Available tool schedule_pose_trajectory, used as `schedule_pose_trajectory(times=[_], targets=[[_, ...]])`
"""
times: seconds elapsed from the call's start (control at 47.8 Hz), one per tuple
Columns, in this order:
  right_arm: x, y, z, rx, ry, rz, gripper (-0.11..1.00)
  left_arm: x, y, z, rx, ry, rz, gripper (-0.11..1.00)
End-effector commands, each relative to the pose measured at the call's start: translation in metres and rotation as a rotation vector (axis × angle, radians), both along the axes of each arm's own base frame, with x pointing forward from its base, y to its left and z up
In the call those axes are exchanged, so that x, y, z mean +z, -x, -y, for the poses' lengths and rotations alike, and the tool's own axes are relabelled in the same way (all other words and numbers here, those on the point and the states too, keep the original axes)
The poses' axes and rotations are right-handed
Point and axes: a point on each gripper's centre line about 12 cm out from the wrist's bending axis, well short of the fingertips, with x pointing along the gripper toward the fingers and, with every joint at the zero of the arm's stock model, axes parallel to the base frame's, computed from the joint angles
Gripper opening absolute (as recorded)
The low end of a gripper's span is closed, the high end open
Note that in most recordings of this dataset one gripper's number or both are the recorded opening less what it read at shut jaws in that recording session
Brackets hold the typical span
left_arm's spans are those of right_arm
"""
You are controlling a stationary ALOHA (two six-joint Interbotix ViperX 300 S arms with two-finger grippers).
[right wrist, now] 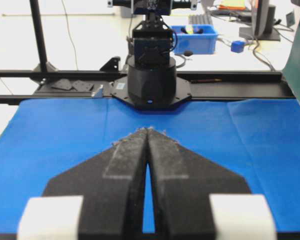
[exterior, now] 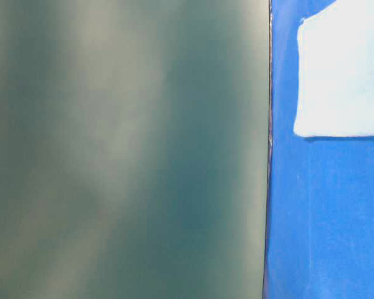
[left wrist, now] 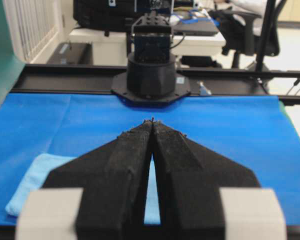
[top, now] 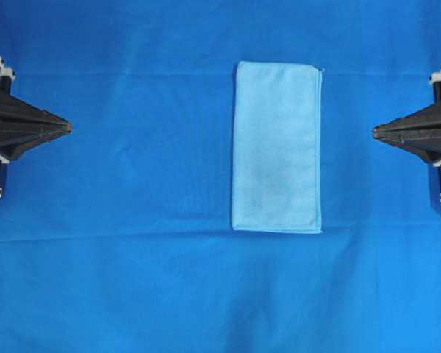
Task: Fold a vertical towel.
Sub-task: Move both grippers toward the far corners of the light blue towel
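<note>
I see the towel [top: 278, 147] flat, long side vertical, slightly right of centre on the blue table cloth [top: 132, 279]. My left gripper [top: 67, 127] and right gripper [top: 375, 132] sit nearly closed, empty, well apart from it.

Wide bare stretches of the deep royal-blue cloth [top: 132, 176] on the counter separate the small light sky-blue microfibre towel [top: 278, 147] from the left pincer [top: 67, 127] and the right pincer [top: 375, 131], both nearly closed; nothing stands between them.
</note>
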Motion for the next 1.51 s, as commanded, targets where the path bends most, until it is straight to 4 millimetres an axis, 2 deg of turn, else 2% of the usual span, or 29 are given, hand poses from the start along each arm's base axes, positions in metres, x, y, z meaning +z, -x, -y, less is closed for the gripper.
schedule_pose_trajectory(times=[0.0,0.147,0.272,0.544,0.67,0.733,0.775,0.942,1.005,1.298,1.486], targets=[[0.007,-0.004,0.005,-0.023,-0.001,0.009,0.00,0.007,-0.009,-0.003,0.013,0.050,0.012,0.00],[-0.001,-0.009,0.018,-0.087,-0.042,-0.093,0.00,0.002,-0.028,-0.005,0.024,0.051,-0.021,0.00],[-0.012,-0.013,0.033,-0.159,-0.082,-0.181,0.00,-0.008,-0.051,-0.015,0.065,0.052,-0.058,0.00],[-0.058,-0.021,0.081,-0.362,-0.151,-0.391,0.00,-0.040,-0.112,-0.053,0.181,0.070,-0.218,0.00],[-0.082,-0.026,0.103,-0.435,-0.184,-0.505,0.01,-0.063,-0.142,-0.077,0.236,0.084,-0.294,0.01],[-0.094,-0.027,0.112,-0.463,-0.203,-0.563,0.04,-0.076,-0.157,-0.090,0.262,0.092,-0.330,0.07],[-0.102,-0.028,0.118,-0.479,-0.210,-0.596,0.12,-0.083,-0.165,-0.097,0.274,0.096,-0.346,0.16],[-0.133,-0.033,0.138,-0.526,-0.240,-0.713,0.58,-0.113,-0.196,-0.122,0.314,0.107,-0.406,0.66],[-0.142,-0.035,0.145,-0.539,-0.244,-0.733,0.60,-0.124,-0.204,-0.131,0.327,0.112,-0.424,0.80],[-0.173,-0.047,0.169,-0.571,-0.252,-0.758,0.56,-0.174,-0.228,-0.161,0.374,0.138,-0.503,0.79],[-0.189,-0.052,0.175,-0.573,-0.261,-0.786,0.56,-0.190,-0.233,-0.173,0.393,0.146,-0.521,0.79]])
